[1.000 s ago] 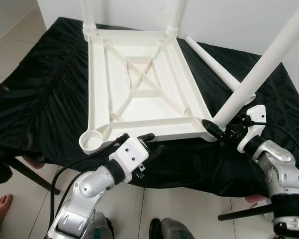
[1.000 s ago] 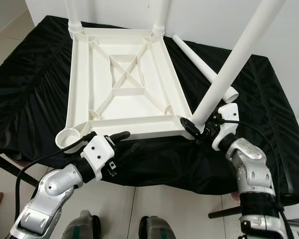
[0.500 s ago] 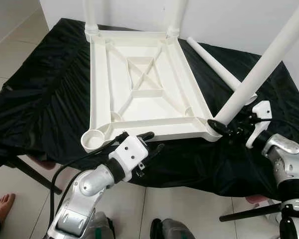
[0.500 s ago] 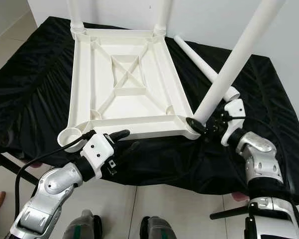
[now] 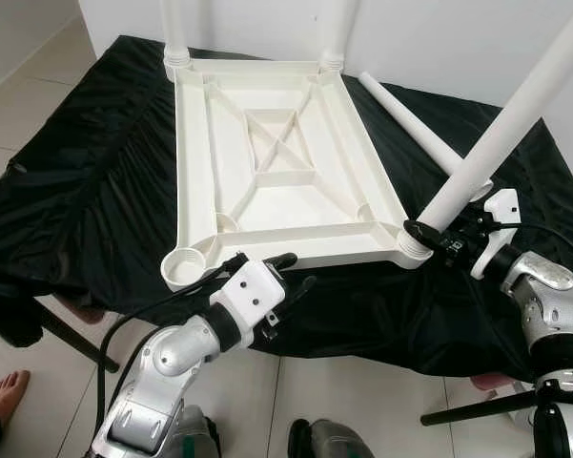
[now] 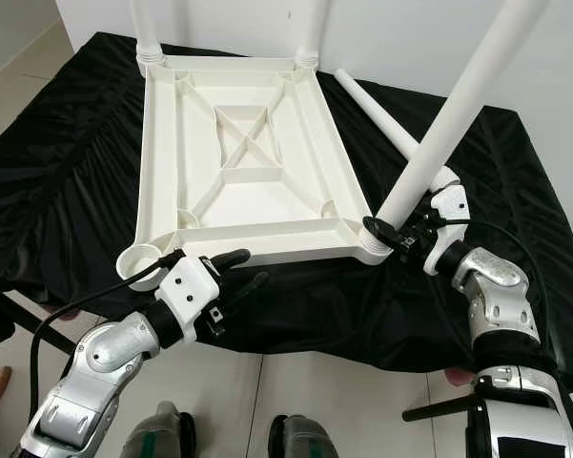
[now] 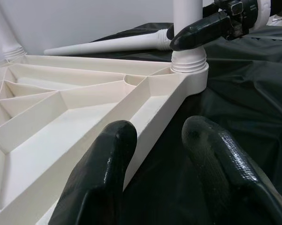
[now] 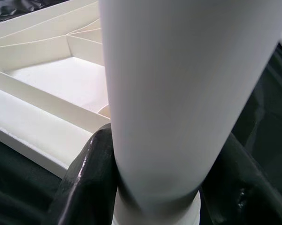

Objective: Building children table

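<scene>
White table frame (image 5: 276, 172) lies upside down on the black-draped tabletop (image 5: 86, 191), long axis running away from the robot toward the wall. Two legs stand in the far corner sockets, cut off by the top edge of the eye views. Near-right corner: a third leg (image 5: 515, 114) seated in its socket, its axis tilted up and to the right. Right pincer (image 5: 427, 230) clenched around the base of this leg, just above the threaded collar; black fingers (image 8: 91, 173) wrap both sides. Near-left corner socket (image 5: 183, 267) empty. Fourth leg (image 5: 415, 124) lies flat on the cloth beside the frame's right edge, tapered tip pointing to the far left. Left pincer (image 5: 288, 274) hovers at the frame's near edge, fingers (image 7: 105, 178) spread, holding nothing
</scene>
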Robot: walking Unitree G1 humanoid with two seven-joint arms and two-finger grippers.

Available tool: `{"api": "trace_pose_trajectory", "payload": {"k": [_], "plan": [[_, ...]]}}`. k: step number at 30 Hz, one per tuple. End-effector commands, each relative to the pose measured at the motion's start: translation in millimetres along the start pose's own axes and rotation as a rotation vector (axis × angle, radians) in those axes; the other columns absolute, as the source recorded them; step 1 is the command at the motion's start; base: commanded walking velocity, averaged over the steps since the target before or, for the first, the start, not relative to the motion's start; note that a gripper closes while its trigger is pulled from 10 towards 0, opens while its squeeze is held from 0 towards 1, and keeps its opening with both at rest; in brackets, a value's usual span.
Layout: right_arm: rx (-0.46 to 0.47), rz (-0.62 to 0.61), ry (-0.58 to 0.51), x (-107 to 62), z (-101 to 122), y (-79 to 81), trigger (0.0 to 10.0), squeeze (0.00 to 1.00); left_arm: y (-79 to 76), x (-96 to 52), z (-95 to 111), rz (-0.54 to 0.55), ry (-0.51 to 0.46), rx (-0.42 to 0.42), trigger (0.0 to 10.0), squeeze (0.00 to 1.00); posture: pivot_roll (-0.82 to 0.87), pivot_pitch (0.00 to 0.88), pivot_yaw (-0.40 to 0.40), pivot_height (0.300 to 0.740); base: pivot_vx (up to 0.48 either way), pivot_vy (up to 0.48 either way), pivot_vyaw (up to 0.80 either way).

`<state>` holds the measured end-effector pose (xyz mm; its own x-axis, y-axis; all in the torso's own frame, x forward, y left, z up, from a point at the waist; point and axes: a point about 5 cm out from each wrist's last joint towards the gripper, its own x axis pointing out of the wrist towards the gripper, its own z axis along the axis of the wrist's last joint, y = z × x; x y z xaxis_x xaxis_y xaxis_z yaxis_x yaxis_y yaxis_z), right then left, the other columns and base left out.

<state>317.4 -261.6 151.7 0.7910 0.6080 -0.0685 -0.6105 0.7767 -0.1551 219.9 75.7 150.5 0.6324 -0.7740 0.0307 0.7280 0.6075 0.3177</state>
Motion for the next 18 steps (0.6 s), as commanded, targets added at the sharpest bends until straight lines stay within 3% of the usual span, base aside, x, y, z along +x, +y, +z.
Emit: {"api": "trace_pose_trajectory", "payload": {"k": [1,2,8,9,14,18], "plan": [[0.02,0.006,0.012,-0.7,-6.7,4.6,7.8,0.0,-1.6,-0.2,0.0,0.025,0.005,-0.008,10.0,0.0,0.03,0.086,-0.07,0.74,0.0,0.0,0.0],[0.028,0.004,0.007,-0.7,-7.1,6.2,10.0,0.0,-1.7,-0.4,0.0,0.024,0.005,-0.009,10.0,0.0,0.03,0.089,-0.072,0.74,0.0,0.0,0.0],[0.09,-0.064,-0.078,1.7,-3.0,19.7,10.0,0.0,-2.3,-1.4,-0.6,0.028,0.008,-0.013,10.0,0.0,0.03,0.093,-0.077,0.74,0.0,0.0,0.0],[0.101,-0.118,-0.105,2.8,-2.0,24.1,10.0,0.0,-2.3,-1.8,-0.8,0.03,0.009,-0.014,10.0,0.0,0.03,0.094,-0.081,0.74,0.0,0.0,0.0],[0.118,-0.185,-0.142,4.9,-0.2,35.5,10.0,0.0,-1.1,-1.7,-1.6,0.039,0.012,-0.014,10.0,0.0,0.03,0.094,-0.081,0.74,0.0,0.0,0.0],[0.104,-0.314,-0.173,11.3,4.7,49.8,10.0,0.0,-0.5,-1.0,-1.6,0.04,0.009,-0.015,10.0,0.0,0.03,0.094,-0.082,0.74,0.0,0.0,0.0]]}}
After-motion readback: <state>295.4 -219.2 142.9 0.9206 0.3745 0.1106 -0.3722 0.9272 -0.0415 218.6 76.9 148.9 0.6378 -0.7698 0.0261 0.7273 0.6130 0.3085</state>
